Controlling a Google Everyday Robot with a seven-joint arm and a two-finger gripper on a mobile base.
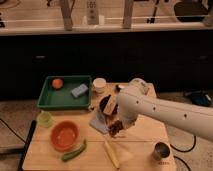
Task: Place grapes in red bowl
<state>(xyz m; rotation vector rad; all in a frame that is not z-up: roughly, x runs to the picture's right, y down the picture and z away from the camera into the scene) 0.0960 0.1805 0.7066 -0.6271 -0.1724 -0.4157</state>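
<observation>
The red bowl (65,136) stands empty on the front left of the wooden table (142,135). The grapes (116,129), a dark reddish lump, hang at the end of my white arm, just above the table's middle and to the right of the bowl. My gripper (116,125) is shut on the grapes; the wrist above hides most of it. The arm reaches in from the right.
A green tray (50,102) at the back left holds an orange (57,83) and a blue sponge (79,90). Also on the table: a white cup (100,84), a pale-green cup (45,118), a dark plate (106,103), a grey cloth (99,123), a green vegetable (74,151), a yellow item (111,152) and a metal cup (160,151).
</observation>
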